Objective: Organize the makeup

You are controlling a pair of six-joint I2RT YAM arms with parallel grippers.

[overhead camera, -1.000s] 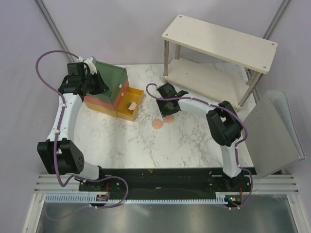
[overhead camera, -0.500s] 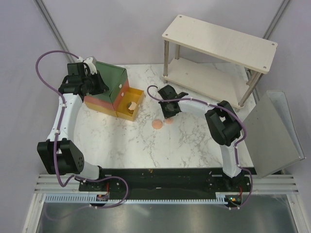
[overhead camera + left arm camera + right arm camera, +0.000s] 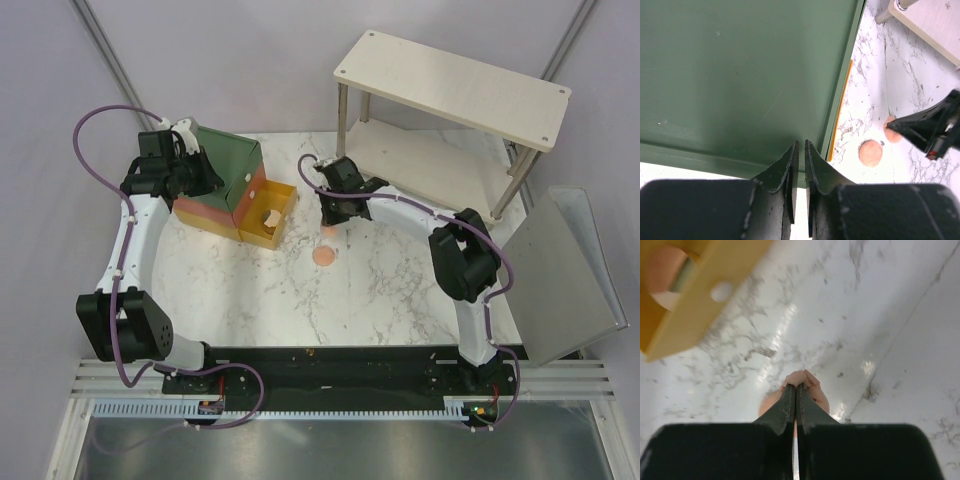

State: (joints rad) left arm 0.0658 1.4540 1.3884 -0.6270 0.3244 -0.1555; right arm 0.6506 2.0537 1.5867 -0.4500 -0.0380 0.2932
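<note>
My right gripper [image 3: 330,226] [image 3: 796,386] is shut on a pink disc [image 3: 805,379] [image 3: 891,135], which is pinched and folded at the fingertips just above the marble. A second pink disc [image 3: 324,257] [image 3: 870,153] lies flat on the table just in front of it. The yellow drawer [image 3: 270,222] [image 3: 695,305] stands pulled out to the right of its box, with a pale pink item [image 3: 270,216] inside. My left gripper [image 3: 207,172] [image 3: 800,145] hovers over the green top of the drawer box [image 3: 232,155] [image 3: 740,75], its jaws nearly together with nothing between them.
A two-level wooden shelf [image 3: 450,95] on metal legs stands at the back right. A tilted grey metal tray [image 3: 565,275] sits at the right edge. The marble table [image 3: 390,290] spreads in front of the discs.
My right gripper closed on one pink disc and moved it left and back towards the yellow drawer. The other disc stayed put. The left arm has not moved.
</note>
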